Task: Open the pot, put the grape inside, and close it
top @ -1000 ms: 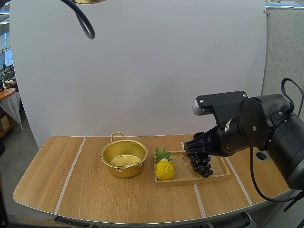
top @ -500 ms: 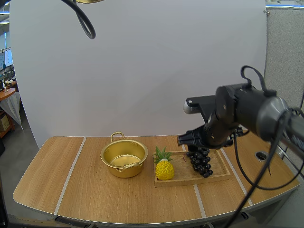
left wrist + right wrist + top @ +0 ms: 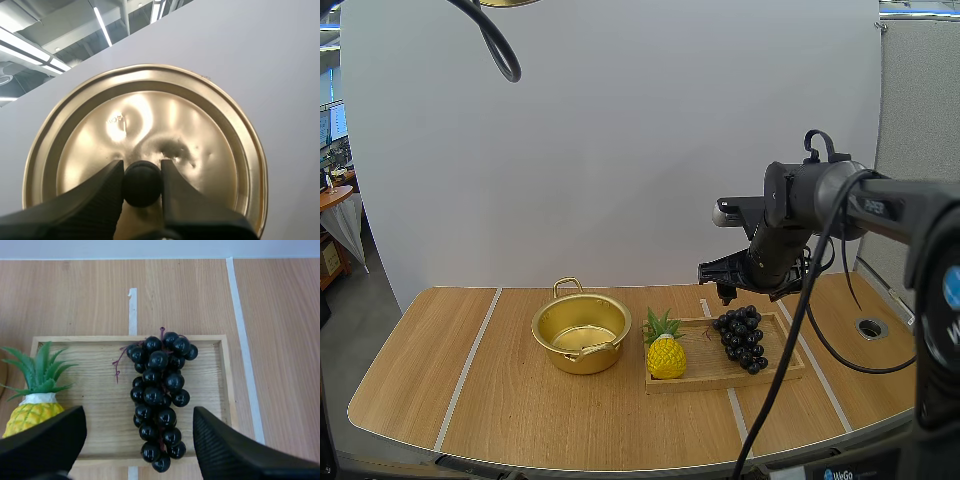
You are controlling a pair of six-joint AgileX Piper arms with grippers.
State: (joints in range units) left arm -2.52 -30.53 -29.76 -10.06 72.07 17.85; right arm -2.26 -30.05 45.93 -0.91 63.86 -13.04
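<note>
The gold pot (image 3: 582, 335) stands open on the table, nothing visible inside. Its gold lid (image 3: 145, 145) hangs in the air, its black knob (image 3: 142, 183) pinched by my left gripper (image 3: 142, 186); the lid's rim (image 3: 510, 3) peeks in high above the table. A bunch of dark grapes (image 3: 742, 338) lies on the wooden tray (image 3: 780, 368). My right gripper (image 3: 725, 293) hovers just above the tray's back edge, pointing down. From its wrist, the grapes (image 3: 160, 390) lie below the open gripper (image 3: 137, 445), untouched.
A toy pineapple (image 3: 666, 355) stands on the tray's left end, between the pot and the grapes, and also beside the grapes (image 3: 35, 405) in the right wrist view. A round hole (image 3: 870, 326) sits in the table at far right.
My right arm has pulled back from the camera and now hangs higher, behind the grapes. The grapes, pot and pineapple have not moved.
</note>
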